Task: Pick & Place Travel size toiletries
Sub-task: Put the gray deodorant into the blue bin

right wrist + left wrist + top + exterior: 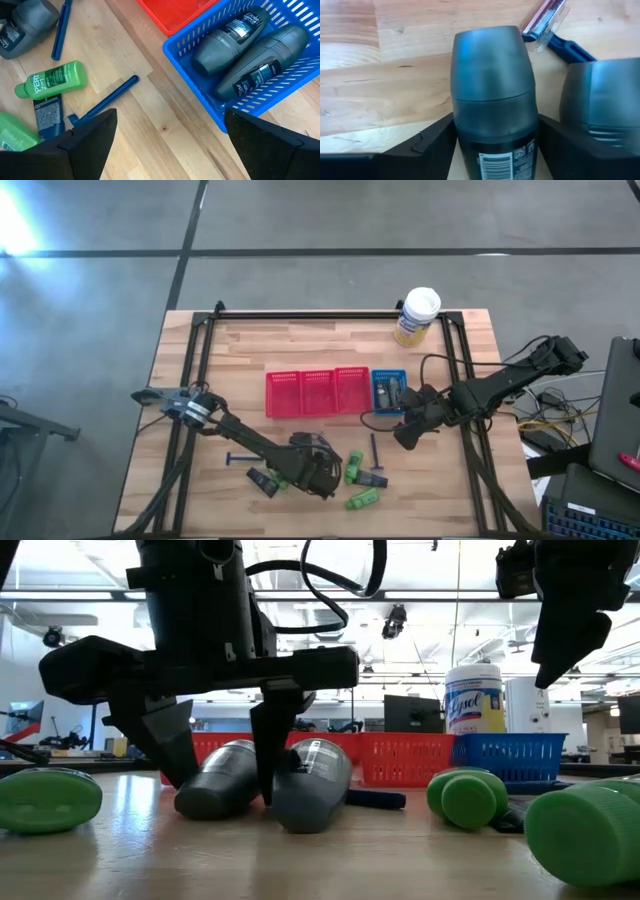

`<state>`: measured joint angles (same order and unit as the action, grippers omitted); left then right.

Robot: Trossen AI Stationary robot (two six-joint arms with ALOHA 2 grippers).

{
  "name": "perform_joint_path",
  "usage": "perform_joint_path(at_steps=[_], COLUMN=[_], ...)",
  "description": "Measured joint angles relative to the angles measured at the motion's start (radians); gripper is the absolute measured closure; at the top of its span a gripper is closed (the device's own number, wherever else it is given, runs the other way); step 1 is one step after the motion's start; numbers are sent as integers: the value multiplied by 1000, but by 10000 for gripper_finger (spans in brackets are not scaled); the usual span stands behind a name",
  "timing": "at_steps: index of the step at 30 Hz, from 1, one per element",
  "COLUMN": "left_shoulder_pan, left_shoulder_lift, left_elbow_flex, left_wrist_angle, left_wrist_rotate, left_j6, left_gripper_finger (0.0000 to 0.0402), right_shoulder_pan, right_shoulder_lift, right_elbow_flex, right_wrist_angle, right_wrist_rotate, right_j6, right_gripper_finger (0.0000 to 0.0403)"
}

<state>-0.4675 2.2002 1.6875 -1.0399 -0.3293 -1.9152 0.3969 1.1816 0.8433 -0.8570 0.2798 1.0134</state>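
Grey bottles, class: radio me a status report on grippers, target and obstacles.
Left gripper down around one grey bottle, not clamped. Right gripper open, hovering by blue basket. Second grey bottle crowds one finger.

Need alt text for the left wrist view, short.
A grey oval mini bottle lies on the wooden table between the left gripper's open fingers. A second grey bottle lies beside it, a blue razor beyond.

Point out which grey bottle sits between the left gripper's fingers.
The grey bottle framed by the left gripper, barcode label showing. Its twin lies just outside one finger; two more lie in the blue basket.
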Motion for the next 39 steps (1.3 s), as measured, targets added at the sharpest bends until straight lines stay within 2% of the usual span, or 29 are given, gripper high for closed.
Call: perform_joint_path(at_steps=[5,13,18,21,24,31,39], left_shoulder_pan=[1,-10,-51,-81,-93,-61,-20], left_shoulder_lift=[0,-32,-106,-145,-179,-205,-206], left_elbow_flex=[1,0,0,-1,1,1,1], left_wrist_angle=[1,6,-30,-10,27,245,408], left_wrist_rotate=[25,31,-114,-238,-304,-327,-336], left_j6=[59,227,372,511,651,1039,1299], left_gripper_finger=[190,191,191,191,191,191,191], right_shoulder_pan=[0,0,0,-9,-21,-29,-29], right_shoulder_lift=[0,-33,-113,-164,-187,-106,-38], right_elbow_flex=[0,0,0,0,0,0,0], right_wrist_angle=[0,10,49,116,228,438,541], right_wrist_rotate=[0,-41,-67,-118,-181,-266,-282], right_j6=[4,-1,0,19,35,136,195], right_gripper_finger=[39,39,39,39,39,39,39])
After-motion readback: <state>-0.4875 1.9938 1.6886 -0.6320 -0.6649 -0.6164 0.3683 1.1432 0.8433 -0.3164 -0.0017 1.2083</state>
